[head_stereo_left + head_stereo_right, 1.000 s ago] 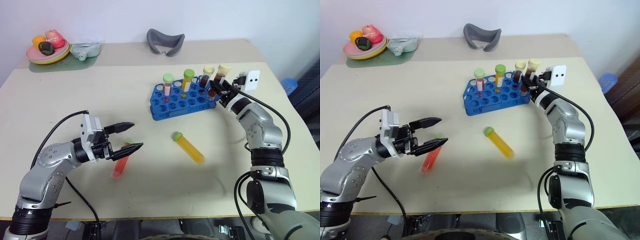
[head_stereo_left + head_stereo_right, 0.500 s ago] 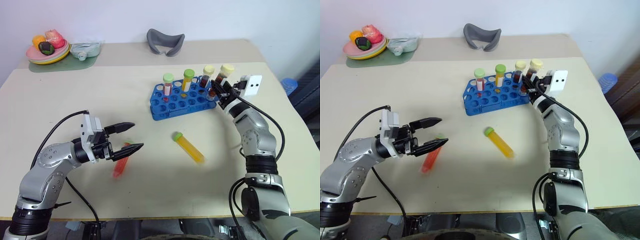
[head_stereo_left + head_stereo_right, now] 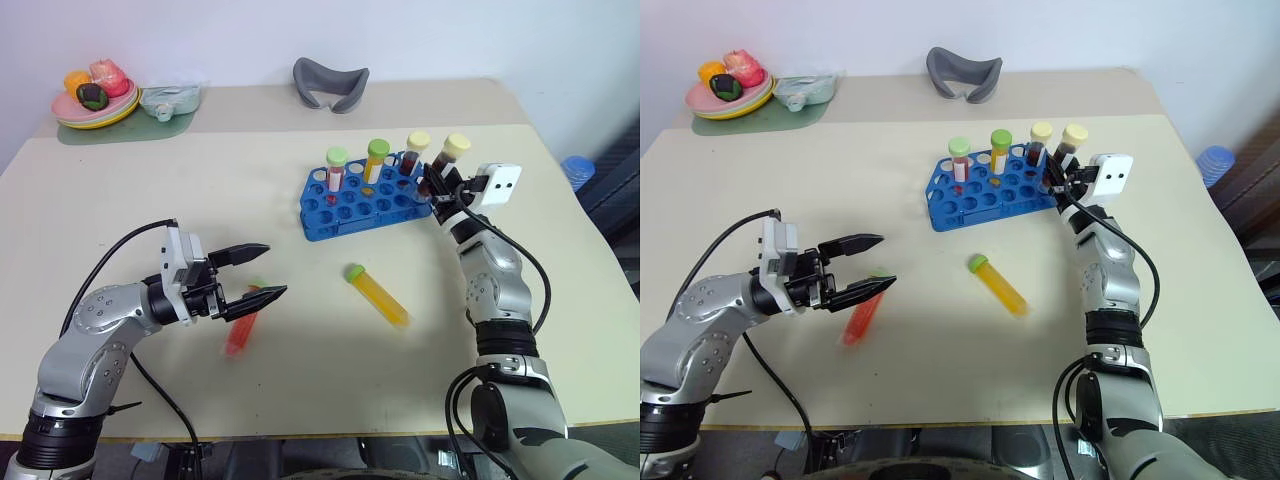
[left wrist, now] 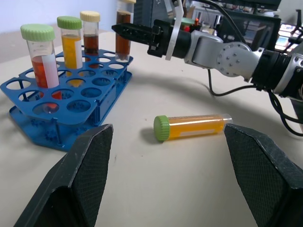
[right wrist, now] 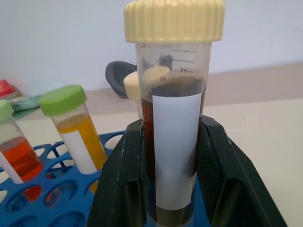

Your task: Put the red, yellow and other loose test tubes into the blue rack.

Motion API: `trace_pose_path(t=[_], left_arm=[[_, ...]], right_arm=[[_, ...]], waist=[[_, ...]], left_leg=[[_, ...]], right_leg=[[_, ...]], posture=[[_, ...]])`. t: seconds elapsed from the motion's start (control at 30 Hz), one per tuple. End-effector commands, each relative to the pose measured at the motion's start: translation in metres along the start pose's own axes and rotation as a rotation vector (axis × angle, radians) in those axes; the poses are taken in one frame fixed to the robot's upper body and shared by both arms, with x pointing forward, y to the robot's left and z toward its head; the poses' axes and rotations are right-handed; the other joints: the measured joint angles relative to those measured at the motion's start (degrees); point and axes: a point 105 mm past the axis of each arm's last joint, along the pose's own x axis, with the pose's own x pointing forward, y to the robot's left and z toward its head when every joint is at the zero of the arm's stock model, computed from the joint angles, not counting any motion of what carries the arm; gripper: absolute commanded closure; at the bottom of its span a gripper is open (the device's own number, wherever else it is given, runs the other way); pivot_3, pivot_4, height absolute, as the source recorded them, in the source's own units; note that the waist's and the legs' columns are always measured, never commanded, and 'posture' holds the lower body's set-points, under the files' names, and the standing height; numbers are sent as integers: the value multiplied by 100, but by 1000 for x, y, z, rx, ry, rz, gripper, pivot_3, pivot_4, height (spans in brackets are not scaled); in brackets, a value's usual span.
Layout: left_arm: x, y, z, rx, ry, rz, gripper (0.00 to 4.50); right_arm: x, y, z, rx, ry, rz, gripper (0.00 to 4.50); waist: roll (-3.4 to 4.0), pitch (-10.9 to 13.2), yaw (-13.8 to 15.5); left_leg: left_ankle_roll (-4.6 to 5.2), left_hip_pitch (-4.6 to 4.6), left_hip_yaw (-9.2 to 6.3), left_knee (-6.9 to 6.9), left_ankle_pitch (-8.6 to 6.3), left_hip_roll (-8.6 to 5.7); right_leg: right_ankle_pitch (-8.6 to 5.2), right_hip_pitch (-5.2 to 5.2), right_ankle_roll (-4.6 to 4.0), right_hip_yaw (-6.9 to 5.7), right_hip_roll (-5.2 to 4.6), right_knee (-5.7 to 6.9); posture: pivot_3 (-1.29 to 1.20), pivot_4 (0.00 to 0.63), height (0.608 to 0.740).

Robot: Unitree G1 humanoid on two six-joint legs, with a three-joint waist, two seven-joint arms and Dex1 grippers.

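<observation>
The blue rack [image 3: 362, 203] stands right of the table's middle, with a red tube [image 3: 336, 170], a yellow tube [image 3: 376, 161] and a dark tube [image 3: 415, 152] upright in it. At the rack's right end my right gripper [image 3: 433, 184] is shut on a dark, cream-capped tube [image 5: 174, 142], held upright over the corner; whether it sits in a hole I cannot tell. A loose yellow tube [image 3: 380, 296] with a green cap lies in front of the rack. A loose red tube [image 3: 238, 335] lies just under my left gripper [image 3: 276, 270], which hovers open and empty.
A plate of toy food [image 3: 95, 100] and a green mat with a pouch [image 3: 165, 101] sit at the back left corner. A grey curved object [image 3: 330, 83] lies at the back edge. A blue object [image 3: 578, 168] stands off the table's right side.
My right wrist has turned and its forearm has swung inward, so the dark tube now leans differently at the rack's right end. The left arm and both loose tubes have not moved.
</observation>
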Motion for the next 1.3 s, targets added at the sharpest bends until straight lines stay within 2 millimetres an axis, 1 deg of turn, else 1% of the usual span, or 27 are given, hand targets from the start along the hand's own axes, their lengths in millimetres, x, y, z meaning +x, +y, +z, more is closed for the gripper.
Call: trace_pose_path(t=[0.03, 0.2, 0.4, 0.47, 0.5, 0.57, 0.6, 0.73, 0.9, 0.97, 1.03, 1.07, 1.13, 1.17, 1.27, 1.3], left_arm=[[-3, -1, 9, 32, -14, -3, 662], [-3, -2, 9, 32, -14, 1, 662], [-4, -2, 9, 32, -12, 2, 662], [-4, -2, 9, 31, -12, 0, 662], [-4, -3, 9, 31, -12, 0, 662], [-4, -3, 9, 30, -12, -1, 662], [-4, -3, 9, 29, -12, -1, 662], [-3, -3, 8, 25, -12, -3, 662], [-2, -1, 6, 18, -13, -12, 662], [-1, -1, 4, 15, -14, -16, 662], [0, 1, 2, 12, -13, -22, 662], [0, 2, 2, 11, -14, -24, 662], [1, 4, 0, 9, -15, -30, 662], [1, 5, 0, 9, -15, -33, 662], [3, 7, -2, 7, -14, -52, 662], [4, 8, -2, 7, -14, -57, 662]], right_arm=[[3, -2, -1, -27, 4, -3, 3722], [3, -4, -2, -32, 5, -7, 3722], [1, -2, -5, -35, 11, 1, 3722], [0, -1, -5, -40, 11, 0, 2670], [-1, -1, -5, -45, 11, 0, 2296], [-2, 0, -3, -54, 11, 0, 1239], [-4, 0, -2, -65, 13, 0, 801], [-13, 0, 9, -133, 22, 11, 801], [-34, 0, 37, -249, 98, 64, 801], [-42, 0, 47, -255, 169, 64, 801], [-52, 4, 47, -287, 322, 88, 801], [-60, 11, 46, -291, 404, 113, 801], [-80, 33, 41, -263, 590, 210, 801], [-86, 40, 40, -253, 647, 243, 801], [-96, 70, 35, -154, 765, 402, 801], [-97, 76, 33, -128, 790, 432, 801]], waist=[[0, 0, -3], [1, 0, 4], [1, 0, 4], [1, 0, 5], [1, 0, 4], [1, 0, 4], [1, 0, 4], [1, 0, 5], [1, 1, 28], [3, 2, 26], [7, 4, 10], [6, 4, 10], [7, 5, 21], [4, 4, 19], [-1, 4, 14], [-1, 4, 14]], left_leg=[[0, 0, 0, 1, 0, 0], [0, 0, 0, 1, 0, 0], [0, -1, 0, 0, 0, 0], [0, -1, 0, 0, 0, 0], [0, -1, 0, 0, 0, 0], [0, -1, 0, 0, 0, 0], [0, -1, 0, -1, 0, 0], [0, -1, 0, -1, 0, 0], [0, -5, -1, -1, 0, -1], [0, -5, -1, -1, 0, -1], [0, -3, -2, -1, 0, 0], [0, -3, -2, -1, 0, 0], [1, -3, -3, -2, 0, 0], [1, -4, -4, -3, 0, 0], [2, -3, -6, -1, -1, 0], [2, -3, -4, 0, -1, -1]], right_leg=[[0, 0, 0, 0, 0, 0], [0, 0, 0, 0, 0, 0], [0, 0, 0, 0, -1, 0], [0, 0, 0, 0, 0, 0], [0, 0, 0, 0, -1, 0], [0, 0, 0, 0, 0, 0], [0, -1, 0, 0, 0, 0], [0, -1, 0, 0, 0, 0], [-1, -1, 1, 0, -1, -4], [-1, 0, 1, 0, -2, -6], [-1, 0, 0, 0, 2, -6], [-1, -1, 0, 1, 1, -5], [-1, -2, -1, 0, 2, -5], [-2, -1, -2, 0, 1, -5], [-2, 1, -3, -1, 3, -7], [-2, 2, -2, 0, 2, -7]], posture=[[0, 150, 740], [0, 150, 740], [0, 150, 740], [0, 150, 740], [0, 150, 740], [0, 150, 740], [0, 150, 740], [0, 150, 740], [0, 150, 740], [0, 150, 740], [0, 150, 740], [0, 150, 740], [0, 150, 740], [0, 150, 740], [0, 150, 740], [0, 150, 740]])
